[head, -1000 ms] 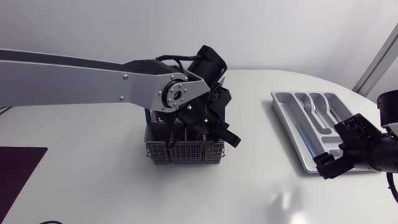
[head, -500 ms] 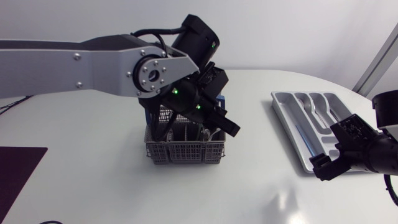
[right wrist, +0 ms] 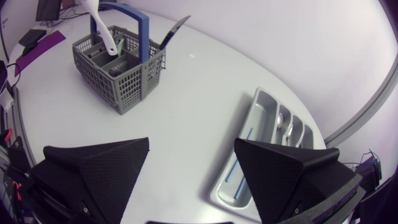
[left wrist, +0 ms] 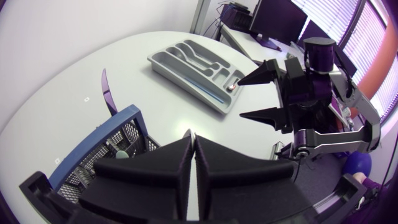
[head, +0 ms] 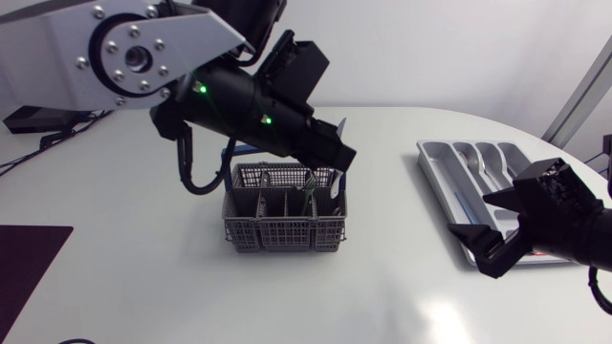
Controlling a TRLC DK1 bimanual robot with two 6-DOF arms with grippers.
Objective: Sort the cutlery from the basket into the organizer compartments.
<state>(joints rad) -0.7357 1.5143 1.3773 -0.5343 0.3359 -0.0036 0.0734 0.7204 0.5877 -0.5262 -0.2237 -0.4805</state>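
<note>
The left gripper point(head: 337, 164) hung over the basket's point(head: 282, 232) right end, its fingers pinching a pale utensil point(head: 335, 187) whose lower part was above the basket. To the right lay the organizer point(head: 440, 186), with the right gripper point(head: 469, 214) spread wide above its near end.

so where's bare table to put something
Bare table between basket and organizer, and in front of the basket. Crowded above it, where the left end effector grips a cutlery piece, and at the organizer's near end by the right end effector.
</note>
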